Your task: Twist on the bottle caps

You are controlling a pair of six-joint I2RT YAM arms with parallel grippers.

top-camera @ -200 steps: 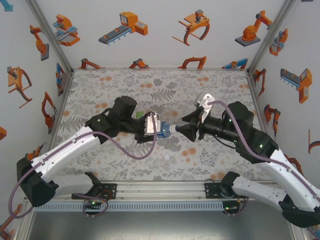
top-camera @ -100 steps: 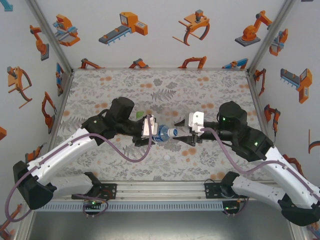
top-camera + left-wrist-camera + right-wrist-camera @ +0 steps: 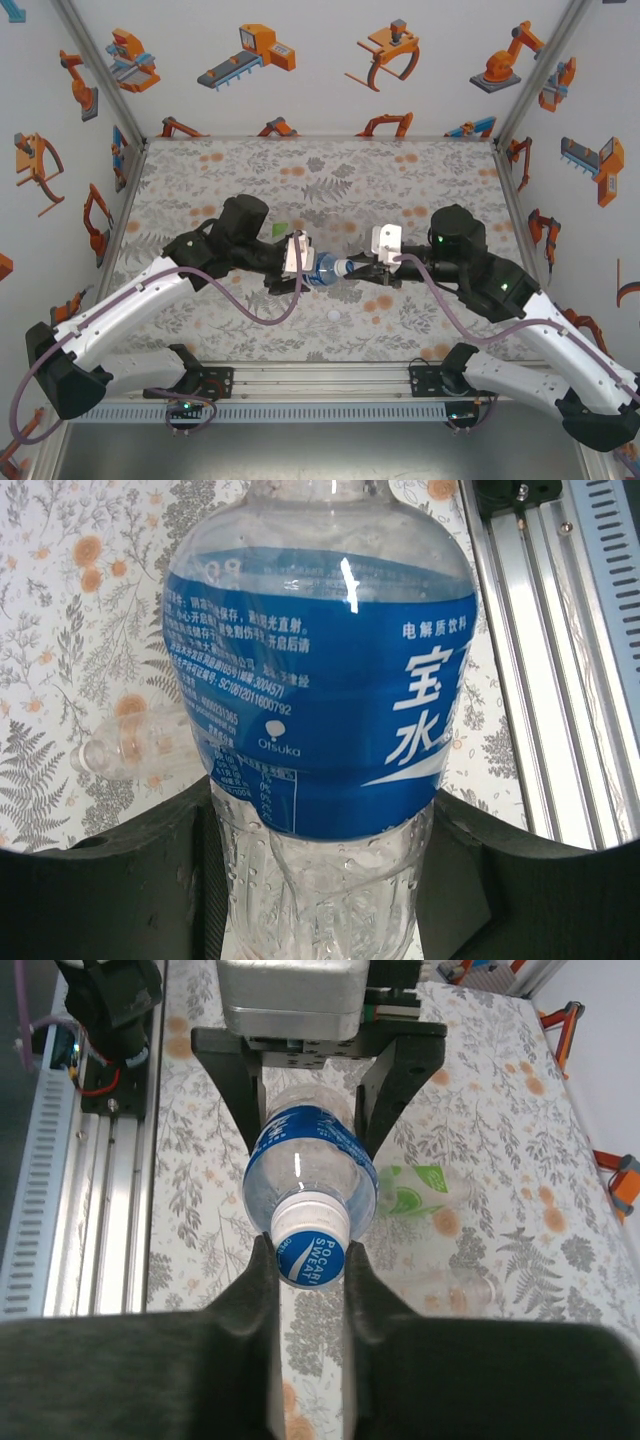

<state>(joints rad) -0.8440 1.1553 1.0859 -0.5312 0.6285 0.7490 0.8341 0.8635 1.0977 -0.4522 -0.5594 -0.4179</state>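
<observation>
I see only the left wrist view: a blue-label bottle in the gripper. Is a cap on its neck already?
Observer: Yes, a white cap sits on the bottle mouth.
Operator: Does the right gripper hold it?
Observer: The right gripper pinches the cap, one finger on each side.
Operator: Is any cap left loose?
Observer: One loose cap lies on the mat, near the front rail.
</observation>
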